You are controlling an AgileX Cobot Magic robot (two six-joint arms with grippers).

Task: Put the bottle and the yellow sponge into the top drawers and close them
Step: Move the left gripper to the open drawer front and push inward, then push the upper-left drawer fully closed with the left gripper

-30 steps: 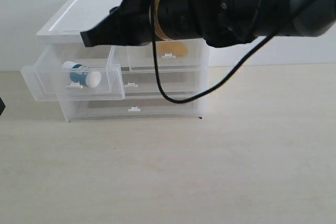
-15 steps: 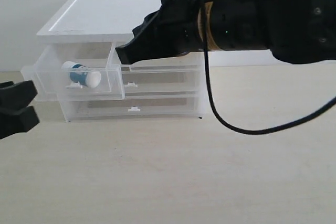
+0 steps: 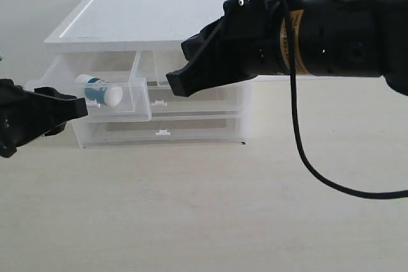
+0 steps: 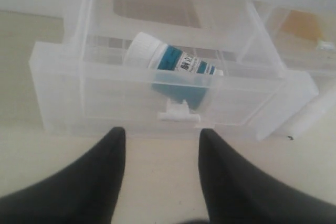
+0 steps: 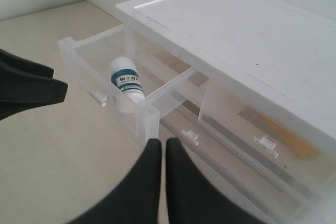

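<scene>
Bottle (image 3: 102, 92) lies in the open left drawer (image 3: 127, 111). Left gripper (image 4: 163, 132) has arrived at its front, fingers (image 4: 100, 171) spread; right gripper (image 5: 163, 142), clenched empty, has retreated, so closing looks next.

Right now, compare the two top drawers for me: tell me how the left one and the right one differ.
The left top drawer is pulled out of the cabinet; the right top drawer sits pushed in. The left top drawer holds the bottle, lying on its side; the right top drawer holds the yellow sponge. Both are clear plastic and half the cabinet's width.
</scene>
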